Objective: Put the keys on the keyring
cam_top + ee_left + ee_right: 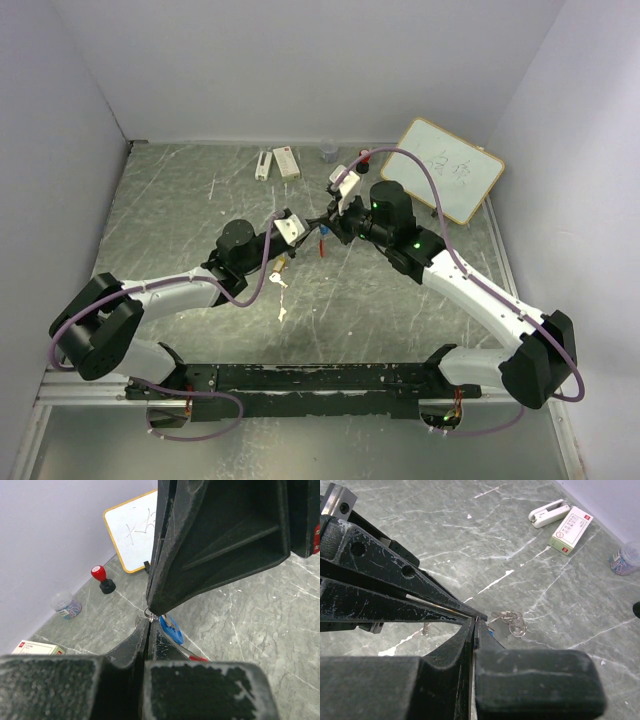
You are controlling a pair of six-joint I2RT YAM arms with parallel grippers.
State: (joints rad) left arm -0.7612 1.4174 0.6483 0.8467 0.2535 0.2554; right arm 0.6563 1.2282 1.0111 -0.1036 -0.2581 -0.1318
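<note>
**Keyring** (149,613). Location: raised off the table (200,200) at mid-table, pinched between your two grippers. The blue tab (171,629) and red tag (198,658) hang below the wire loop.

**Left gripper** (149,626). Condition: fingers pressed together on the loop, tip to tip with the other arm.

**Right gripper** (474,623). Condition: closed likewise, nipping the same loop from the opposite side. Purpose, as judged: two holds on one thin ring let you steady it or pry its coil apart so a key can be threaded.

**Brass key** (281,265). Location: flat on the table beside the left arm's wrist. It lies apart from the keyring and in neither gripper.

**Pale key** (282,314). Location: on the table, nearer the arm bases than the brass one, and also loose.

**Note.** With both grippers occupied, you have nothing free to fetch a key, so one of them would have to let go first.
</note>
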